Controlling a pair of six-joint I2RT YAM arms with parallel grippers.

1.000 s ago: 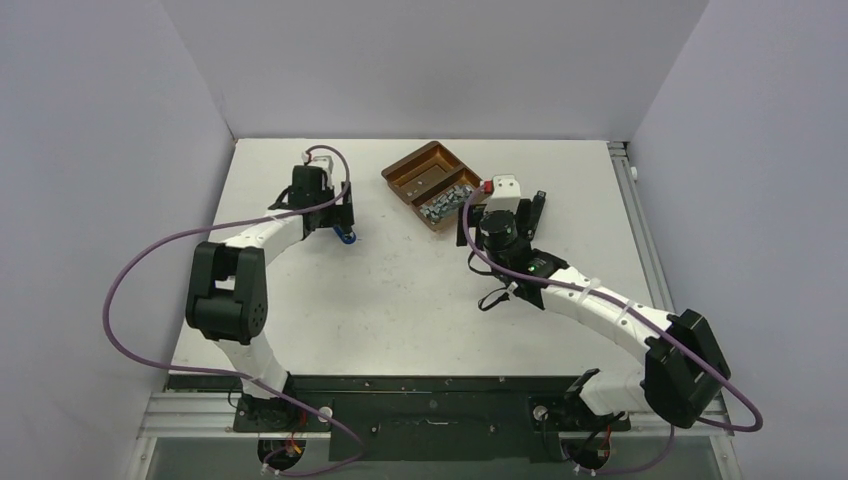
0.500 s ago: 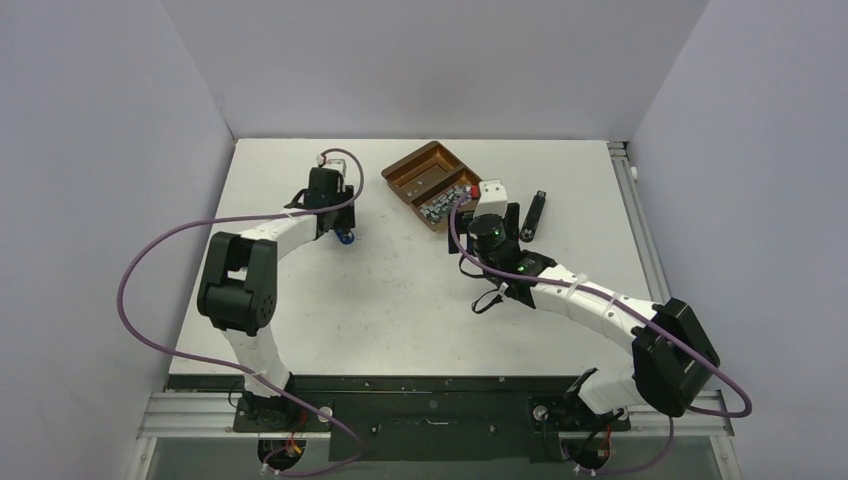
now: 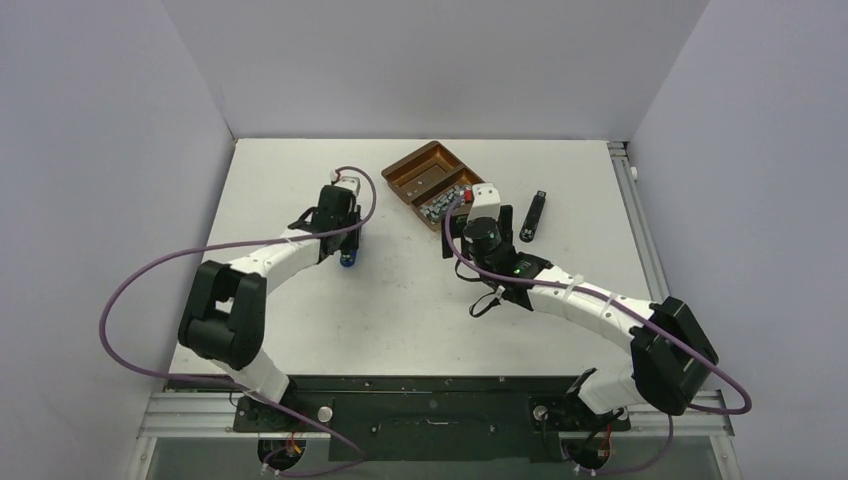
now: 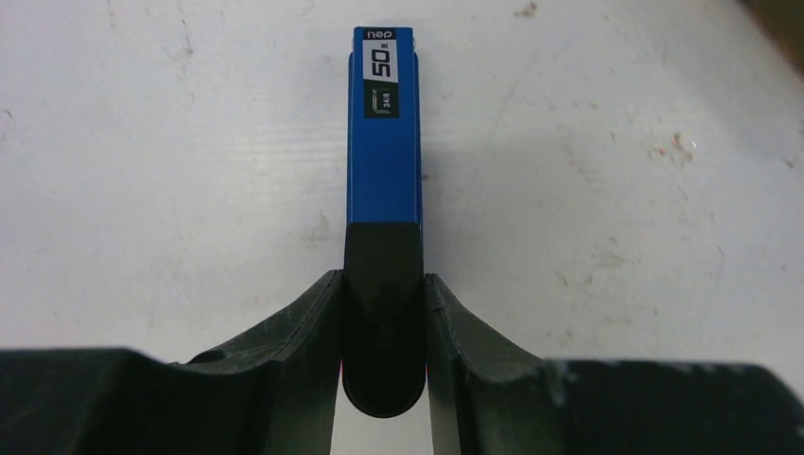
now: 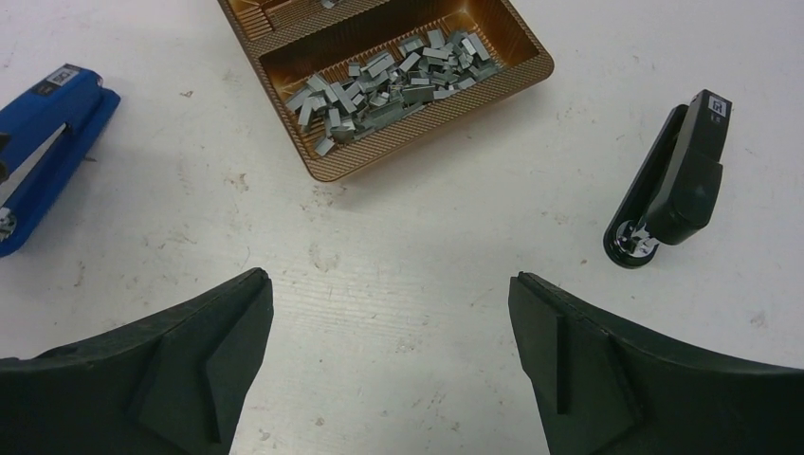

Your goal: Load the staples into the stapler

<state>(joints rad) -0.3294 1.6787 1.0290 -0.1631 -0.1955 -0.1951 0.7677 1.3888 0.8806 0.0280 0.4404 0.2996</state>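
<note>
Light is bright, even and diffuse, falling from overhead; the white tabletop (image 3: 420, 300) shows no blown-out glare; shadows are faint and soft-edged, a thin one hugging the black stapler (image 5: 675, 175); the brown tray (image 5: 431, 128) carries a mild sheen; the overhead view is slightly soft; both wrist views are sharp, the label on the blue stapler (image 4: 383, 142) legible; the dark fingers (image 5: 190, 370) at the bottom edge lose detail in shadow.

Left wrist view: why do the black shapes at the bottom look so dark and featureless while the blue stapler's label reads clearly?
Left wrist view: the left fingers sit nearest the lens, matte black and slightly soft; the blue stapler is evenly lit, no glare. Right wrist view: same dark right fingers, staples crisp.
</note>
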